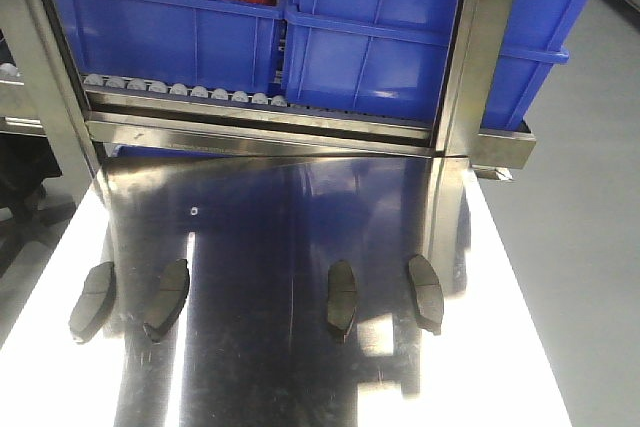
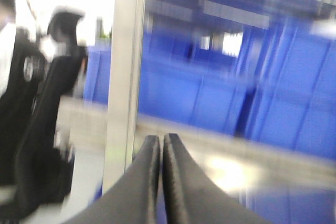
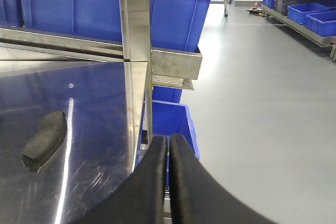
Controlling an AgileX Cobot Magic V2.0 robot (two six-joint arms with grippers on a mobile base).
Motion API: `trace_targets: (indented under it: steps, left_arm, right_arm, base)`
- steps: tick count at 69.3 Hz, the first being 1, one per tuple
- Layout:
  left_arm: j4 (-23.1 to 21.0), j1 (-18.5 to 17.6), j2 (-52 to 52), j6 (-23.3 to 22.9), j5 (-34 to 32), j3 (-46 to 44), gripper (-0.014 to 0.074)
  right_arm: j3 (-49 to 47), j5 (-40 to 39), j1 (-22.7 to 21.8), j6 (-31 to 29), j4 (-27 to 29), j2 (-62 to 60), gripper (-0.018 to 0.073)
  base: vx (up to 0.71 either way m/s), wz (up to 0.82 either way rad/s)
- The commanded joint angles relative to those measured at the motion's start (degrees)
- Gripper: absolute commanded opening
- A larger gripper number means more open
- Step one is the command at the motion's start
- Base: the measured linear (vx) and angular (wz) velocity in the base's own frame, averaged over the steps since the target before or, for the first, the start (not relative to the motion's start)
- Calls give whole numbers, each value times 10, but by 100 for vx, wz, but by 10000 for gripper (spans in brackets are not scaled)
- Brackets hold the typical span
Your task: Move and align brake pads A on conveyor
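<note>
Four grey, curved, black-backed brake pads (image 1: 341, 298) are judged stiff and heavy, best pinched across the width; left gripper (image 2: 161, 139) and right gripper (image 3: 168, 140) are pressed together, empty.

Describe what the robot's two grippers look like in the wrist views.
The left gripper is matte black and two-pronged, broad at the base and curving in to narrow, rounded tips; its view is blurred. The right gripper has the same shape and colour, with a slightly grainy surface. No cables, markings or arm links show in any view.
</note>
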Motion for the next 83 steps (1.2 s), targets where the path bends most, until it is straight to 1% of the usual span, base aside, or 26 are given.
trace_targets:
  steps: [1, 8, 15, 24, 31, 38, 48, 50, 56, 61, 64, 73, 76, 80, 83]
  left_arm:
    - [-2, -2, -7, -3, -107, 15, -6]
    - [-2, -2, -6, -3, -133, -3, -6]
    - [-2, -2, 10, -3, -120, -53, -6]
    - [-1, -2, 79, -3, -86, -167, -6]
    - [-1, -2, 158, -3, -44, -289, -6]
    - [-1, -2, 250, -3, 65, -422, -3]
    - [-1, -2, 395, -2, 296, -610, 20]
    - [-1, -2, 419, 1, 328, -645, 31]
    - [-1, -2, 490, 18, 411, -710, 88]
    - [-1, -2, 533, 25, 458, -746, 163]
    - [-1, -2, 561, 28, 474, -759, 217]
    - [-2, -2, 623, 33, 515, -764, 450]
    - [-2, -2, 644, 37, 535, -764, 546]
    - [-2, -2, 671, 48, 561, -764, 627]
    - [-2, -2, 690, 48, 580, -764, 680]
  right_arm:
    - [3, -41, -2, -5, -4, -6, -8]
    - [3, -41, -2, -5, -4, -6, -8]
    - [3, -41, -2, -5, -4, -6, -8]
    - [3, -41, -2, -5, -4, -6, -8]
    - [3, -41, -2, -5, -4, -6, -8]
    - [3, -41, -2, -5, -4, -6, -8]
    - [3, -41, -2, -5, -4, -6, -8]
    - [3, -41, -2, -5, -4, -6, -8]
    - [3, -41, -2, -5, -4, -6, -8]
    - [3, -41, -2, -5, -4, -6, -8]
    - [3, -41, -2, -5, -4, -6, -8]
    - [3, -41, -2, -5, -4, -6, -8]
    - [3, -41, -2, -5, -4, -6, -8]
    - [3, -41, -2, -5, -4, -6, -8]
    - [3, -41, -2, -5, -4, -6, -8]
  base:
    - [0, 0]
    - [0, 0]
    - [0, 0]
    - [0, 0]
    - [0, 0]
    - [0, 0]
    - [0, 0]
    - [0, 0]
    - [0, 0]
    - [0, 0]
    - [0, 0]
    - [0, 0]
    - [0, 0]
    - [0, 0]
    - [0, 0]
